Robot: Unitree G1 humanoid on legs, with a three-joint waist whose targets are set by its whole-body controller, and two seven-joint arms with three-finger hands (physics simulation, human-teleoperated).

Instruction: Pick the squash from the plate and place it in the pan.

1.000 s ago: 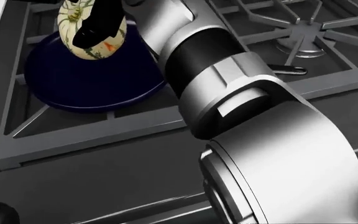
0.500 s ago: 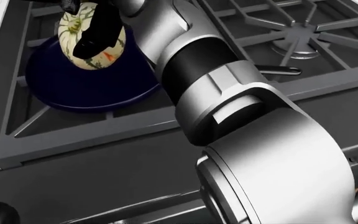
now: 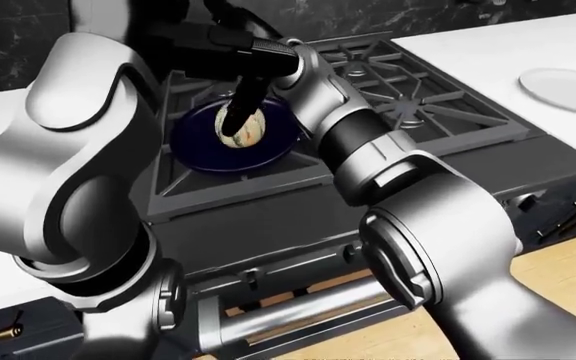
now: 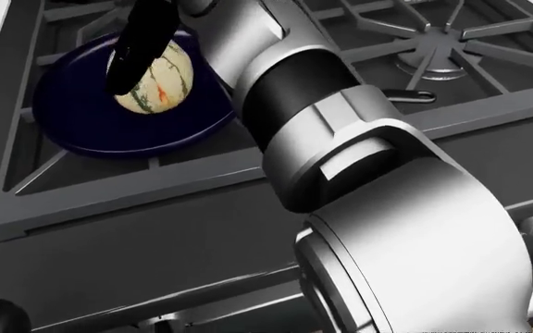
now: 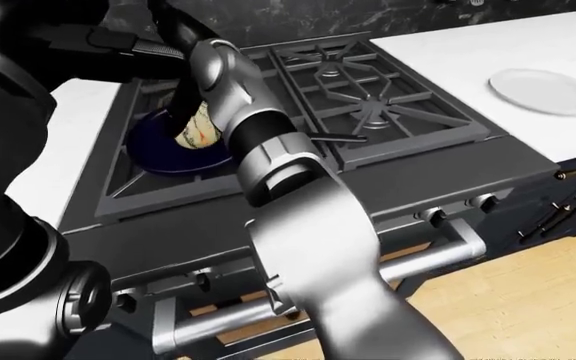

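The pale, green-striped squash (image 4: 156, 87) lies inside the dark blue pan (image 4: 72, 118) on the stove's left burner. My right hand (image 4: 123, 83) hangs just over it, and one black finger (image 4: 137, 41) runs down the squash's left side without wrapping it. The fingers look loose, so the hand reads as open. The white plate (image 5: 541, 90) sits bare on the counter at the right of the right-eye view. My left arm (image 3: 68, 165) fills the left of the left-eye view. Its dark forearm (image 5: 118, 45) reaches toward the pan, and its hand is hidden behind my right arm.
The right burner's grates (image 5: 368, 90) stand beside the pan, with a thin dark handle (image 4: 415, 97) lying between the burners. My right forearm and elbow (image 4: 387, 208) block much of the head view. The oven's door bar (image 5: 298, 300) and wood floor lie below.
The squash has gone from upright in the fingers above the pan to lying lower inside it. The fingers no longer wrap it. The head view has shifted slightly.
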